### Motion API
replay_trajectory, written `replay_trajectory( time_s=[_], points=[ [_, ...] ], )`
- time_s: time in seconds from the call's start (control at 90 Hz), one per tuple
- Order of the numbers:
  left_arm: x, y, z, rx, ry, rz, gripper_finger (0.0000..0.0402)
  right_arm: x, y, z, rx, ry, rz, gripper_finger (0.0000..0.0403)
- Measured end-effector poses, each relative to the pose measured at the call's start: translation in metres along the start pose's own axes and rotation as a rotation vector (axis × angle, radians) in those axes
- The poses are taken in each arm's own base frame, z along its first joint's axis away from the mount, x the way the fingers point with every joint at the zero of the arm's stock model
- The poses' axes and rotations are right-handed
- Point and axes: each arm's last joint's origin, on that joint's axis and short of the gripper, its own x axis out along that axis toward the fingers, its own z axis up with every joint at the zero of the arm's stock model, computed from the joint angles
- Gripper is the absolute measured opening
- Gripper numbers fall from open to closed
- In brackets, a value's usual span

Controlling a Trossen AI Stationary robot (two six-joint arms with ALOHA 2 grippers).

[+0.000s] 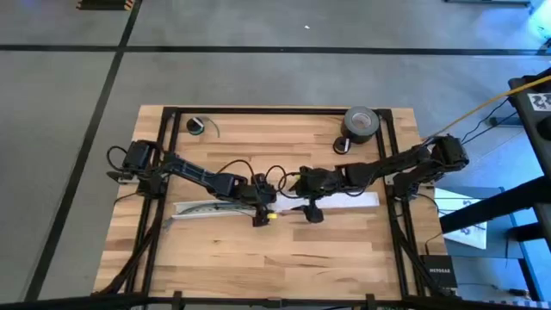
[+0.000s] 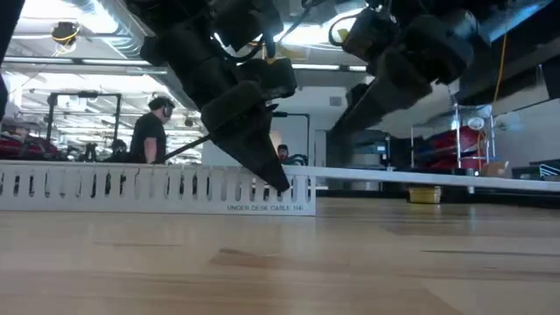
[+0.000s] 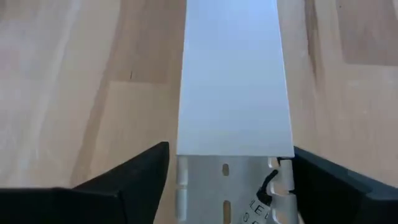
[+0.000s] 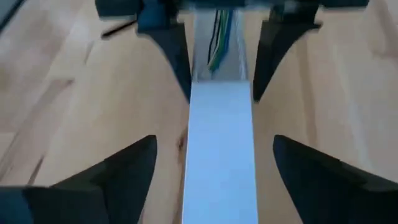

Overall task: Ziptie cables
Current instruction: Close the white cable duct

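Observation:
A long white slotted tray (image 1: 194,209) lies across the table's middle. The cables (image 1: 211,208), thin grey-green wires, lie inside its open left half (image 4: 217,34). A flat white lid (image 1: 349,200) covers its right half. My left gripper (image 1: 261,215) is open, pointing down, with one finger at each side of the tray (image 3: 224,186) where the lid (image 3: 233,74) ends. My right gripper (image 1: 312,213) is open and straddles the lid (image 4: 221,162), with clear gaps at both sides. A black ziptie is in view. My left gripper comes from above with its fingers (image 3: 152,171) close against the tray's two side walls (image 3: 181,180), at the lid's end. The tray rests flat on the table. Whether the fingers touch the walls I cannot tell.
A roll of grey tape (image 1: 362,123) stands at the far right of the table, and a small dark ring (image 1: 196,126) at the far left. The near half of the tabletop (image 1: 275,258) is bare wood. A person (image 2: 153,131) stands in the room behind.

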Motion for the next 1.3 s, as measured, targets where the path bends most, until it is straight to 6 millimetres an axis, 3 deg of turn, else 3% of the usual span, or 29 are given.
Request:
replay_trajectory(
  time_s=[0.189, 0.378, 0.656, 1.133, 1.3],
  points=[
    [0.0, 0.0, 0.0, 0.0, -0.002, 0.0, 0.0282, -0.004, 0.0, -0.006, 0.014, 0.142, -0.01, 0.0308],
    [0.0, 0.0, 0.0, -0.001, -0.005, -0.001, 0.0282, 0.004, -0.001, 0.001, 0.004, 0.031, -0.029, 0.0308],
    [0.0, 0.0, 0.0, 0.0, -0.002, 0.0, 0.0282, 0.025, -0.004, -0.013, -0.007, 0.115, -0.043, 0.0308],
    [0.0, 0.0, 0.0, -0.001, -0.004, -0.001, 0.0282, 0.026, -0.004, -0.012, -0.012, 0.106, -0.059, 0.0308],
    [0.0, 0.0, 0.0, 0.0, 0.0, 0.0, 0.0282, 0.036, -0.005, -0.016, -0.017, 0.118, -0.057, 0.0308]
  ],
)
